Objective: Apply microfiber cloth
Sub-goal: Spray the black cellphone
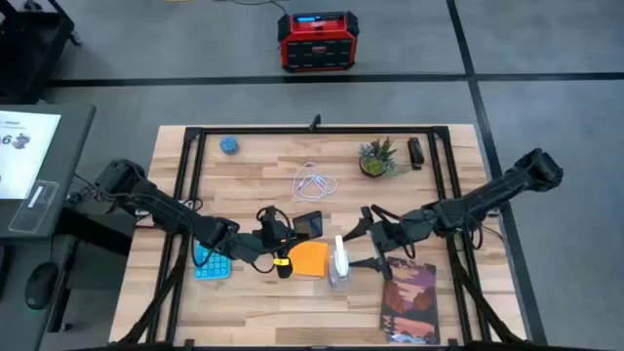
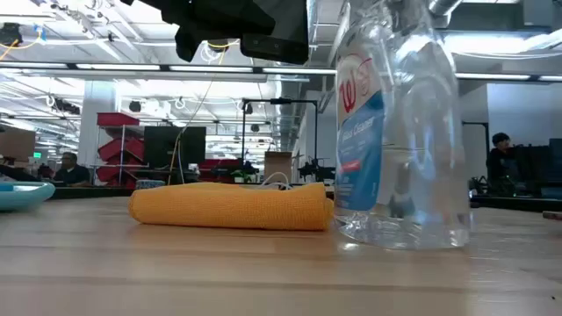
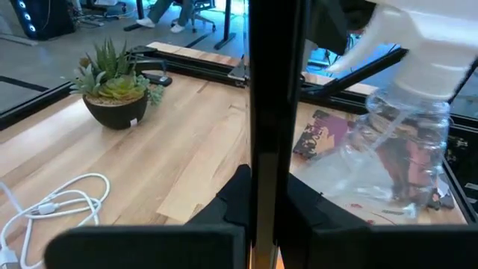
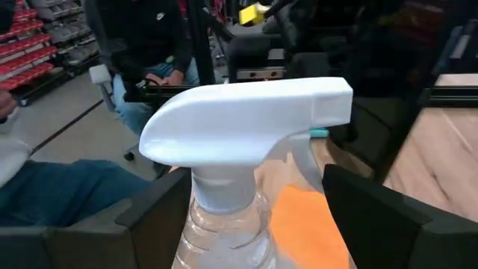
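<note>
Between the two sets of fingers, near the front middle of the table (image 1: 253,180), lay the cloth (image 1: 309,259), folded flat with the spray bottle (image 1: 340,261) standing just beside it on the side toward the right gripper (image 1: 375,255). That gripper's fingers stood apart on either side of the bottle's neck, below the white trigger head (image 4: 246,131), and I could not tell whether they were pressing on it or only flanking it. The left gripper (image 1: 278,246) hovered at the cloth's other edge; whether its fingers were apart or together could not be made out, since its wrist camera showed dark gripper parts with a potted plant, a white cable and the spray bottle beyond. The chief risk, as I judged it, was the bottle: it was tall, clear and light-looking, and stood so near the cloth that any drag on the fabric could tip it toward the book (image 1: 410,300). A loose hold at the neck would let it swing or slip. On the other side, a grasp aimed low could catch the calculator (image 1: 211,263) beneath the left arm rather than the cloth, and a soft fold might be pinched by only one layer and unroll when lifted.
</note>
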You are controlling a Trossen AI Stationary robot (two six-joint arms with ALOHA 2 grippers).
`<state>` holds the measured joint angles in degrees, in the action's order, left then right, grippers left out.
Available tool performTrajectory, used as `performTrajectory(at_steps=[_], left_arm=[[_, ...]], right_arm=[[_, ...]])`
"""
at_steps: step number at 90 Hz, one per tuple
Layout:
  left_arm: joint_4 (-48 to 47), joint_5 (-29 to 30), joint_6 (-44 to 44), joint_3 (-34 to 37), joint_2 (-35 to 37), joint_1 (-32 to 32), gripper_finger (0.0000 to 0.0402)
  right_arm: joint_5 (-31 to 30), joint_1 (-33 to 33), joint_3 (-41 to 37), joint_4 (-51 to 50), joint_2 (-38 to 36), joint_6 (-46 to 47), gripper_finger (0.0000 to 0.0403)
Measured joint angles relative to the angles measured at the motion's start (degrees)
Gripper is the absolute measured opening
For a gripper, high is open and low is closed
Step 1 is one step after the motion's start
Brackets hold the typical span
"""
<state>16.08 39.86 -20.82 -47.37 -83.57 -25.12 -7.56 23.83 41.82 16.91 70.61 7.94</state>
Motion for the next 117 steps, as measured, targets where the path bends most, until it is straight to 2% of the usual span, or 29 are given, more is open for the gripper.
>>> performTrajectory(at_steps=[27, 44, 59, 65, 86, 96, 117], left_arm=[[0.03, 0.00, 0.00, 0.00, 0.00, 0.00, 0.0015], [-0.09, 0.00, 0.00, 0.00, 0.00, 0.00, 0.0015], [-0.12, 0.00, 0.00, 0.00, 0.00, -0.02, 0.0015], [-0.13, -0.01, 0.00, 0.00, 0.00, -0.02, 0.0015], [-0.15, -0.02, 0.02, 0.00, 0.00, -0.02, 0.0015], [-0.16, -0.02, 0.01, 0.00, 0.00, -0.02, 0.0015], [-0.19, -0.02, 0.01, 0.00, 0.00, -0.02, 0.0015]], right_arm=[[-8.90, 4.53, 0.00, -1.13, -0.42, 0.25, 0.0292], [-20.43, 7.15, 0.00, -3.54, -1.71, 1.51, 0.0292], [-24.97, 12.05, 2.88, -9.35, -2.31, 4.13, 0.0292], [-28.70, 14.71, 4.82, -11.14, -1.61, 7.02, 0.0292], [-45.83, 22.51, 10.77, -11.92, 8.83, 10.51, 0.0292], [-54.87, 24.07, 16.22, -11.91, 15.90, 10.36, 0.0292], [-68.75, 24.87, 27.54, -11.73, 27.29, 6.96, 0.0292]])
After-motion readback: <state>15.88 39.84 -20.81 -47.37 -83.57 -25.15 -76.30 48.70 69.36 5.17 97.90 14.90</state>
